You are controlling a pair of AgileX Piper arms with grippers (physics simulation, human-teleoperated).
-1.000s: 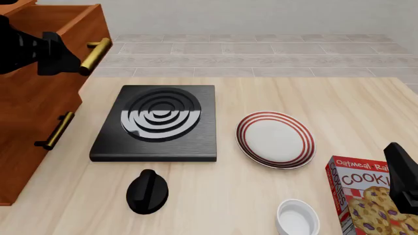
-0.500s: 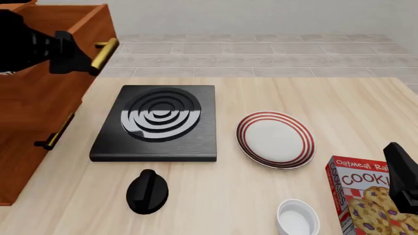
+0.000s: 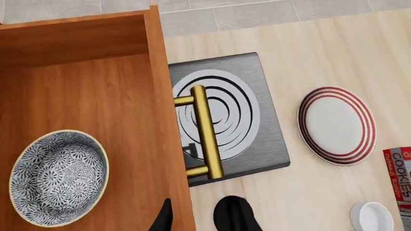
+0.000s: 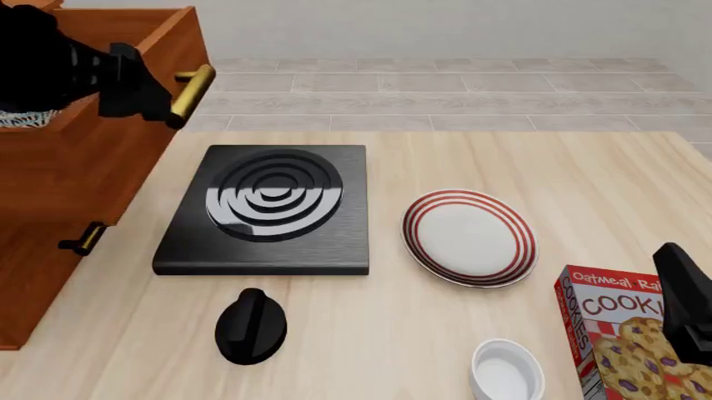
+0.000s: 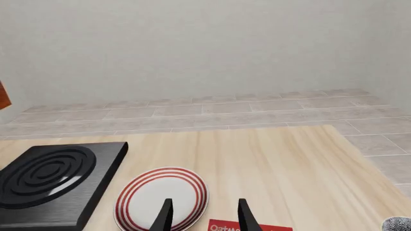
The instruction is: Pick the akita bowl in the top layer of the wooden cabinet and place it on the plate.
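The wooden cabinet (image 4: pixel 56 192) stands at the far left with its top drawer (image 3: pixel 96 96) pulled out. The speckled akita bowl (image 3: pixel 57 178) lies on the drawer's floor, and only a sliver of the bowl (image 4: pixel 20 119) shows in the front view. My left gripper (image 4: pixel 150 93) is at the drawer's front by the brass handle (image 3: pixel 207 132). It is open (image 3: pixel 200 215), with one finger (image 3: pixel 163 219) inside the drawer. The red-ringed plate (image 4: pixel 468 237) sits bare on the table, right of centre. My right gripper (image 5: pixel 204 202) hangs open near the front right corner (image 4: pixel 681 275), holding nothing.
A black square stove (image 4: pixel 267 204) lies between the cabinet and the plate. A black knobbed object (image 4: pixel 250 325) sits in front of it. A white ramekin (image 4: pixel 506 371) and a cookie box (image 4: pixel 623 342) are at the front right. A lower drawer handle (image 4: pixel 83 239) juts out.
The top drawer has slid further out to the right, and my left gripper moved with its handle. The bowl's edge now shows in the front view. The right arm stayed still.
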